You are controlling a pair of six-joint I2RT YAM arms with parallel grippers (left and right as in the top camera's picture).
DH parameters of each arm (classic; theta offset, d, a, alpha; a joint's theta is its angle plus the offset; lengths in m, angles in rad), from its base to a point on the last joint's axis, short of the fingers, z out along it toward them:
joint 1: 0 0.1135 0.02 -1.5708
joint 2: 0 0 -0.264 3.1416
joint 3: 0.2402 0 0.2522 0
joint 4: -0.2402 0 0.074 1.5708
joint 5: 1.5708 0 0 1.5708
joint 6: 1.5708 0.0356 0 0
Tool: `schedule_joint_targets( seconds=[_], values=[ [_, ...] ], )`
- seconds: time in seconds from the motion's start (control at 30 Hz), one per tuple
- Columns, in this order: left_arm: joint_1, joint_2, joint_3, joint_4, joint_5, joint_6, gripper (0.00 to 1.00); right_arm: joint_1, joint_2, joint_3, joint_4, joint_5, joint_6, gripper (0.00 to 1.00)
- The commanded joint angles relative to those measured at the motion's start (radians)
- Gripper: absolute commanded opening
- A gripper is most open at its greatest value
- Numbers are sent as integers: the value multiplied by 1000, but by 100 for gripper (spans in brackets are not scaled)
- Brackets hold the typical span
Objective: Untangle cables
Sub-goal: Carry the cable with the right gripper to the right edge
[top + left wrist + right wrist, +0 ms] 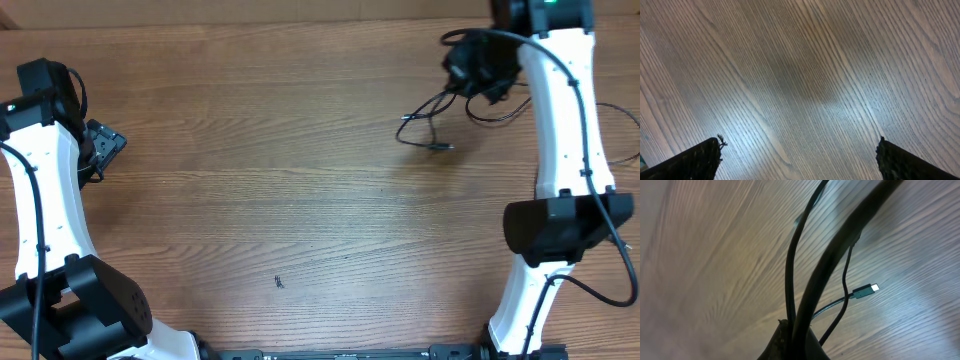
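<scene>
You are gripping the cables (788, 275) with the right tool (480, 70), jaws clamped together on them at the far right of the worktop (300, 200). This is letting the strands fan out from the grip, with one plug (867, 289) showing free. You are holding the left tool (104, 142) spread wide apart over bare wood at the left, well apart from the cables, probably waiting to take a free end.

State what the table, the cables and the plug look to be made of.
Table: wood or wood-look laminate, matte with a soft sheen; grain lines run across it, and which of the two it is stays unclear.
Cables: black plastic or rubber jacket, smooth and slightly glossy; they bend in loose curves.
Plug: dark plastic body, bright tip that glints, probably metal.
</scene>
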State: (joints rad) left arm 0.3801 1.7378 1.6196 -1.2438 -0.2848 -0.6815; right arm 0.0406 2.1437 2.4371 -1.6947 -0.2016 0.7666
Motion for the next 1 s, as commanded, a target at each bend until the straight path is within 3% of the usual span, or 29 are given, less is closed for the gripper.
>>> schedule_joint_targets(
  seconds=[0.0,0.37,0.97],
  values=[
    [-1,8,18,0,-10,-18,100,-57,-57,35,1,3,10,4],
    [-1,8,18,0,-10,-18,100,-293,-68,35,1,29,-20,4],
    [-1,8,18,0,-10,-18,100,-711,-68,30,1,112,-248,4]
  ],
)
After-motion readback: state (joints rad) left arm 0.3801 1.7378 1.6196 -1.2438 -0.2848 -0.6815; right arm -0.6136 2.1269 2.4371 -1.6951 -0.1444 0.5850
